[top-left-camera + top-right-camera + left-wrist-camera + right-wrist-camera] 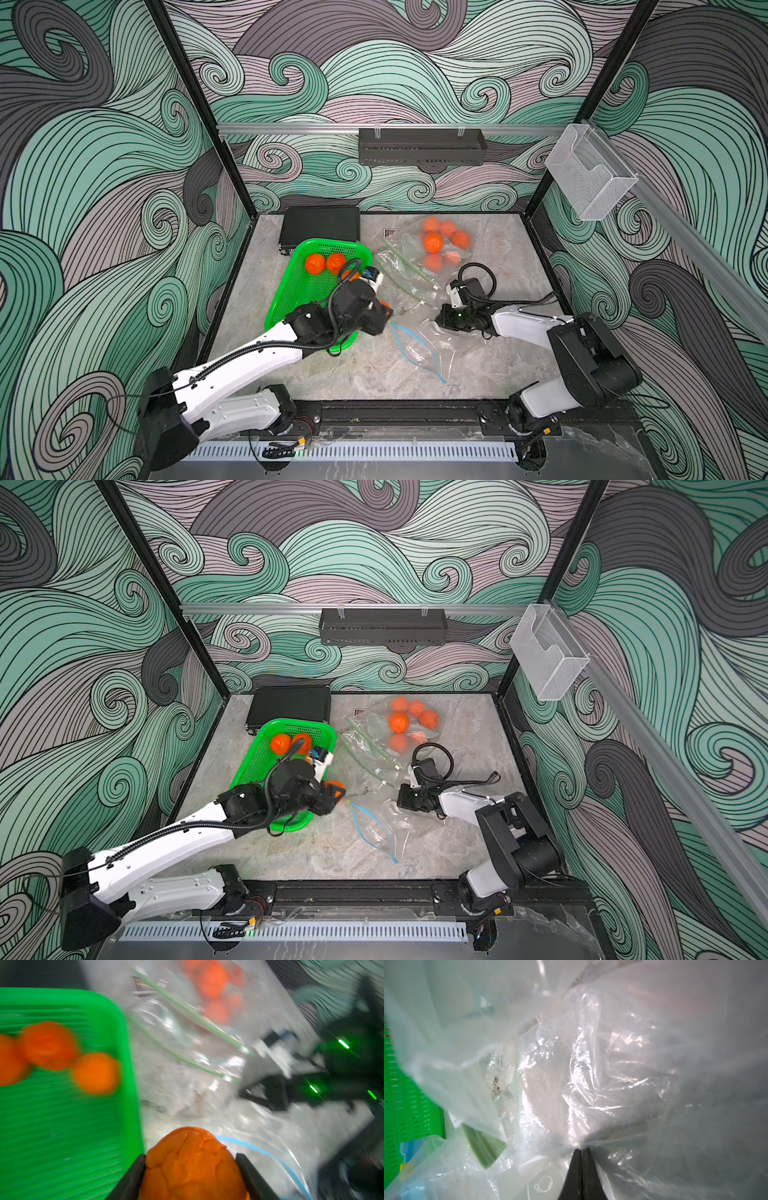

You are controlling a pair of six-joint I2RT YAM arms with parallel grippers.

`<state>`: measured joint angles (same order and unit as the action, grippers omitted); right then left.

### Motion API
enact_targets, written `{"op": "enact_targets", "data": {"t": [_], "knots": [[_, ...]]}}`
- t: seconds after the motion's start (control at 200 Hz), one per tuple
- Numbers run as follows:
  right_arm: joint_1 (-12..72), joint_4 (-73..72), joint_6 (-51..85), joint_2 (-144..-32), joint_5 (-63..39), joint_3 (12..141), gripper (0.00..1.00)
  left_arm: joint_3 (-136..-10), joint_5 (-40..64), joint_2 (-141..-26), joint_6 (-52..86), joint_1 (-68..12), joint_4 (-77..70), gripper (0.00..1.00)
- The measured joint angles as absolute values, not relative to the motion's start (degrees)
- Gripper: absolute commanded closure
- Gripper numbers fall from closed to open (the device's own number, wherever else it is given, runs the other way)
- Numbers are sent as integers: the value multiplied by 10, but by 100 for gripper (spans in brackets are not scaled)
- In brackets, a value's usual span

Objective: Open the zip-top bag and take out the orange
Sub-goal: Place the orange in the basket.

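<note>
left pincer (190, 1159): I have it about half spread, with its two black fingers (249, 1176) pressed on opposite sides of the orange (193, 1172). The fruit is clamped firmly between them.
orange: out of the bag and held over the worktop (353, 374). It is just beside the green basket (328, 242), on the rim side that faces the bags, between that basket and the blue-zip bag (419, 353). In both top views I see only a sliver of it past my left arm (249, 361).
right pincer (582, 1150): fully closed, tips together, pinching a gathered fold of the blue-zip bag's clear film at the edge nearest my right arm (523, 328).
blue-zip bag: crumpled on the worktop toward the front middle. Its blue zip track is parted into a loop, so the mouth stands open.
green basket: on the left part of the worktop, with three oranges (47, 1045) lying at its far end. In the top views my left arm hides part of one.
green-zip bag (415, 274): farther back than the blue-zip bag, clear, its green zip strips apart. A cluster of oranges (433, 243) shows through the film at its far end.
black box (320, 226): at the back edge, just behind the basket.
views: my left wrist view is smeared, so I cannot read fine detail beyond the held fruit. My right wrist view is almost all film.
</note>
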<state>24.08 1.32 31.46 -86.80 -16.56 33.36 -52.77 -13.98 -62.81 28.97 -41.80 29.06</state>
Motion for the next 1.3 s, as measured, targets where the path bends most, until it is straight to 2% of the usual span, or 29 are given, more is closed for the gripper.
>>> {"op": "enact_targets", "data": {"t": [0.12,0.255,0.53,0.65,1.206,1.296], "knots": [[241,10,315,-868,-166,333,95,-527,-212,-661,316,-320,303,50],[240,6,315,-867,-166,330,95,-528,-233,-739,327,-241,301,51],[240,0,314,-865,-166,326,95,-548,-236,-890,327,-138,262,51],[240,-1,312,-865,-167,326,95,-590,-223,-934,326,-113,255,48],[239,-1,306,-865,-169,325,94,-640,-196,-1029,314,-90,222,15],[239,-1,306,-865,-170,325,95,-640,-194,-1029,314,-90,223,14]]}}
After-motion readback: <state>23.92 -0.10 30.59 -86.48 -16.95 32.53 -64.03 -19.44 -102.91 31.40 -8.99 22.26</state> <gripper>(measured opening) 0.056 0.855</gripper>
